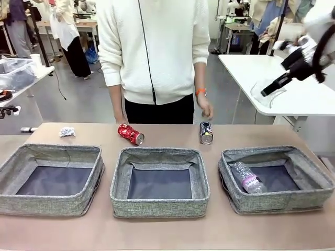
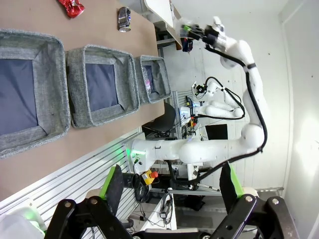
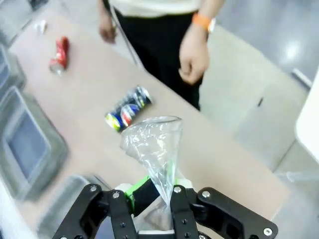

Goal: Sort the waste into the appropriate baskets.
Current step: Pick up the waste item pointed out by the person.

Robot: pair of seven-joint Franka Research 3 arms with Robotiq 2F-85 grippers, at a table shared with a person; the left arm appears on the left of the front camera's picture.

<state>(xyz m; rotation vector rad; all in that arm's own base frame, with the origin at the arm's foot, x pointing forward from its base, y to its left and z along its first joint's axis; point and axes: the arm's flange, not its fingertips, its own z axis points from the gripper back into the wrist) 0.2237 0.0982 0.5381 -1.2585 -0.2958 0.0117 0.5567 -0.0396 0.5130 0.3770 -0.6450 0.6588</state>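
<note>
My right gripper (image 1: 273, 87) hangs high at the far right, shut on a crumpled clear plastic bag (image 3: 155, 144) that sticks up between its fingers (image 3: 179, 199). A purple-labelled bottle (image 1: 249, 178) lies in the right basket (image 1: 282, 201). The middle basket (image 1: 159, 208) and left basket (image 1: 49, 206) hold nothing. Behind them on the table lie a red can (image 1: 130, 134), a dark multicoloured can (image 1: 205, 132) and a small paper wad (image 1: 67, 131). My left gripper (image 2: 169, 191) is open, off the table's near side, with nothing between its fingers.
A person in a white top stands at the far edge, one hand (image 1: 206, 110) hanging just above the dark can. A white table (image 1: 303, 99) stands beyond at the right. Bare brown tabletop (image 1: 167, 232) runs in front of the baskets.
</note>
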